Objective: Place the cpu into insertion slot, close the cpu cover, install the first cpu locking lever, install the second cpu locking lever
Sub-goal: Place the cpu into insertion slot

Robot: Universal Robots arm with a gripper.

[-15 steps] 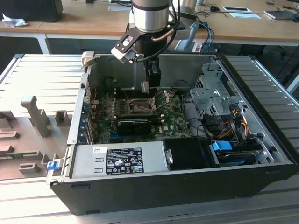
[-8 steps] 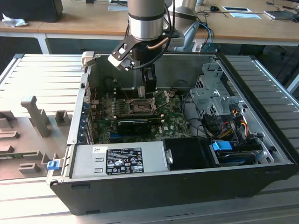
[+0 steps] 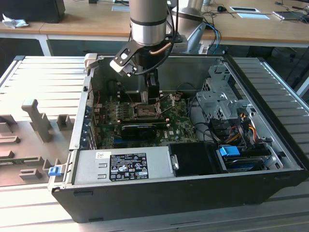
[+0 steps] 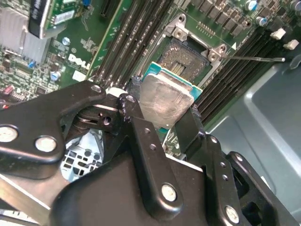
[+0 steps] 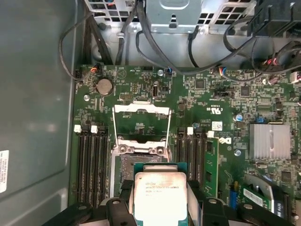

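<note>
Status: pinching the cpu by two opposite edges between the jaws, holding it metal face up above the board just short of the open socket, with the cpu cover swung up to leave the contacts unobstructed.

The small square cpu has a dull, scuffed silver metal lid. The black tool looks matt. The thin square-framed cpu cover is bright bare metal.
</note>
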